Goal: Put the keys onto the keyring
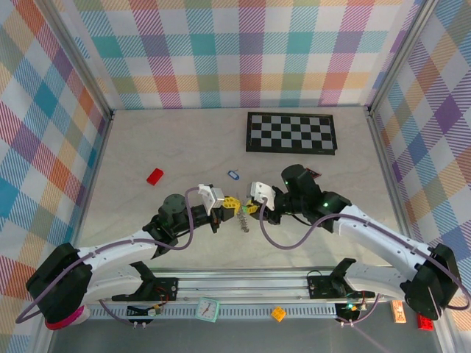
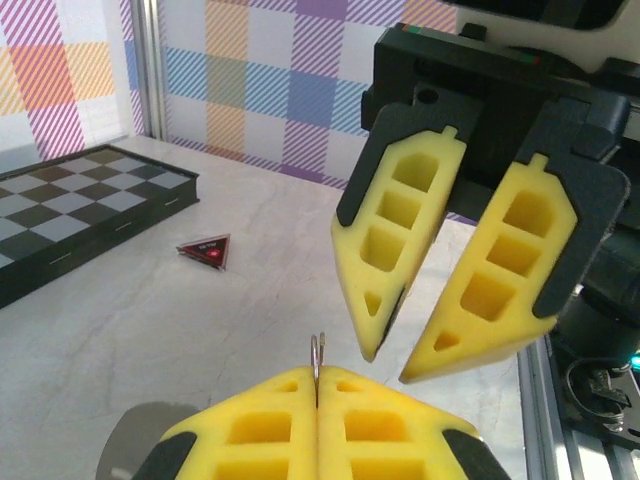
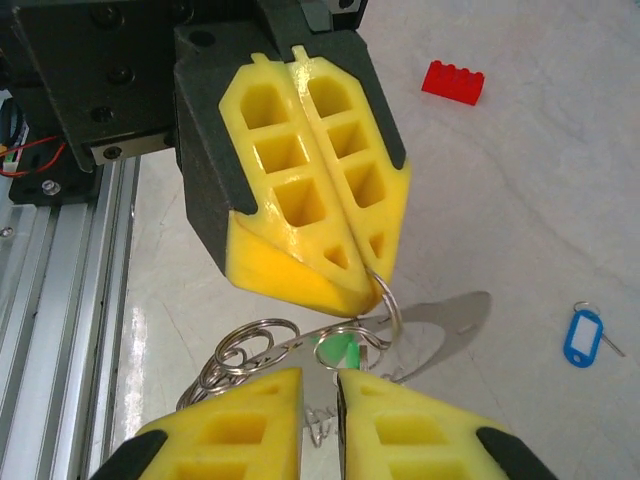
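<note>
L hand (image 2: 317,385): yellow pads pressed together, pinching one thin metal ring of keyring (image 1: 243,218) edge-on at the tips. Rest of keyring (several linked silvery rings, bunched) trails below btwn the two hands, approx mid tabletop (image 1: 184,147) near the front; resting on it or hanging, cannot tell. R hand (image 2: 388,366): faces L hand tip to tip, just beside it. Its pads are narrowly spread w/ nothing seen btwn them, poised over the bunched rings. Green key (image 3: 338,348): tiny, sits among the rings right under L hand's tips; threaded on or not, cannot tell. Blue key (image 3: 582,336): pale centre, own small ring attached, flat on tabletop, apart from keyring, on far side of both hands. Misc: red block (image 3: 452,82) on tabletop to the left, well apart from keyring; small red triangle (image 2: 207,250) lying near chequered board (image 2: 70,210); board flat at far end of tabletop.
</note>
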`<state>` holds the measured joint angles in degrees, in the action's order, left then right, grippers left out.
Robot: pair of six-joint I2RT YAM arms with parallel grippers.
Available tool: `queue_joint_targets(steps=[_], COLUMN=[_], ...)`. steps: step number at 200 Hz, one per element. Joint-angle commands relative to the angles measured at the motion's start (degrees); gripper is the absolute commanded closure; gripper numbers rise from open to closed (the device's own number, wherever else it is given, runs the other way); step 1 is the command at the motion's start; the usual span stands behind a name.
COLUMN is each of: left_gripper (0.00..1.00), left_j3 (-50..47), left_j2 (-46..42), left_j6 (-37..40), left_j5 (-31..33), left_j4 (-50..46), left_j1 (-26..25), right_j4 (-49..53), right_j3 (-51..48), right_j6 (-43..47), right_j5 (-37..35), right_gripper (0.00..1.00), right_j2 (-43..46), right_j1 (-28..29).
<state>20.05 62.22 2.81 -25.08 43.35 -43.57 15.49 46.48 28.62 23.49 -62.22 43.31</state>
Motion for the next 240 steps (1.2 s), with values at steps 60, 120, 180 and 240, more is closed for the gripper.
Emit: queue_joint_targets(steps=[60, 120, 180, 240], left_gripper=[1.00, 1.00, 1.00, 1.00], left_j3=[0.58, 0.86, 0.95, 1.30], left_j2=[3.13, 4.18, 4.36, 5.68], left_j6=[1.09, 0.55, 0.12, -1.00], left_j5=[-7.47, -9.37, -10.43, -11.39], left_j4=[9.96, 11.40, 11.83, 13.91], left_j1=[0.16, 0.10, 0.10, 0.14], right_j4=[-2.55, -2.74, -2.83, -3.12], right_j3=[-1.06, -0.36, -0.09, 1.26], right_j6=[-6.93, -6.91, -6.30, -5.99], right_j5=[18.97, 19.04, 19.42, 23.18], right_gripper=[0.77, 0.78, 0.81, 0.87], right_j2=[0.23, -2.80, -3.21, -5.10], right_j1=[-6.93, -6.97, -6.93, -6.92])
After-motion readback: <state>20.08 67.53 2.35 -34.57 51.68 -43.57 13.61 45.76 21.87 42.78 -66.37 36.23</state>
